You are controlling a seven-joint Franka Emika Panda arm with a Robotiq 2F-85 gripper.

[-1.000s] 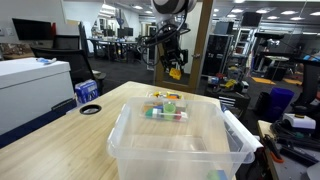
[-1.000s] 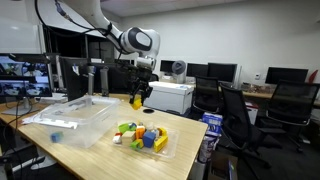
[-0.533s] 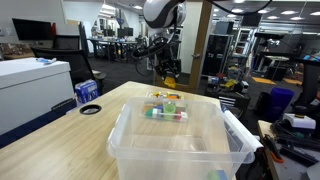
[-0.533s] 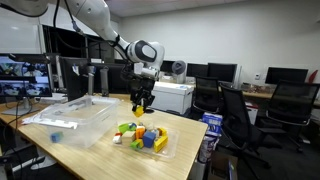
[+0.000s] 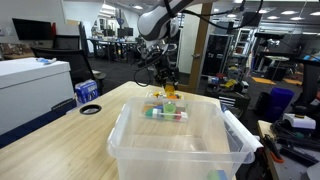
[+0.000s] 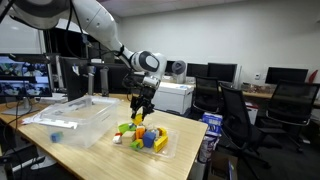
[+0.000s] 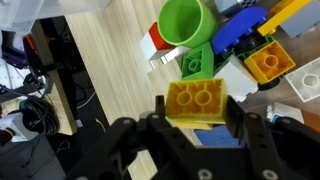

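over the toy pile (image 6: 141,134) at the desk's (image 7: 110,60) far end, the tool (image 7: 197,122) hangs clenched on a yellow brick (image 7: 196,103), one finger on each end, so the brick's long axis runs from finger to finger across the wrist view. the brick is in the air, clear of everything under it; both exterior views show it pinched at the tip of the tool (image 5: 163,82), pointing down.

the pile lies just below and slightly ahead of the tool. in the wrist view it spreads up and to the right of the held brick, with bare wood to the left. nearest below is a green brick (image 7: 197,62), and beyond it a green cup (image 7: 186,22) with its mouth open to the camera. a blue brick (image 7: 245,35), a second yellow brick (image 7: 268,62) and a white brick (image 7: 237,82) crowd the right side. all sit on a shallow clear tray (image 6: 168,150).

a big clear bin (image 6: 70,115) stands on the same desk, well apart from the pile. a round cable grommet sits beside the bin, away from the arm. office chairs (image 6: 235,110) stand off the desk's end. nothing stands between the tool and the pile.
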